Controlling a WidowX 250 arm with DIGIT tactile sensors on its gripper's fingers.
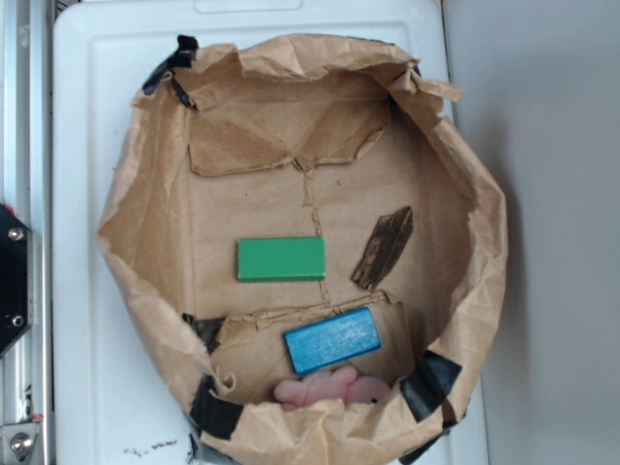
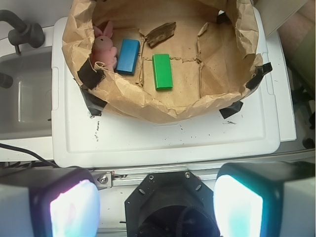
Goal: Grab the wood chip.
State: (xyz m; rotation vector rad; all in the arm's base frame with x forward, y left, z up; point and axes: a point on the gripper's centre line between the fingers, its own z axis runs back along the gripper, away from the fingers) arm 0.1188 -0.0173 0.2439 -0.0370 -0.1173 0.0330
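The wood chip (image 1: 384,248) is a dark-brown streaky sliver lying flat on the floor of a brown paper bag (image 1: 145,223), right of the green block (image 1: 281,259). In the wrist view the wood chip (image 2: 160,34) lies at the far side of the bag. My gripper (image 2: 155,202) is open and empty, with its fingers (image 2: 74,210) wide apart at the bottom of the wrist view. It is well back from the bag, above the black arm base (image 2: 170,202). The gripper does not show in the exterior view.
The blue block (image 1: 332,340) and a pink plush rabbit (image 1: 329,389) lie in the bag near its taped rim. The bag sits on a white lid (image 1: 87,320). A metal rail (image 1: 24,116) runs on the left. A grey sink (image 2: 24,98) with a tap (image 2: 22,32) lies beside the lid.
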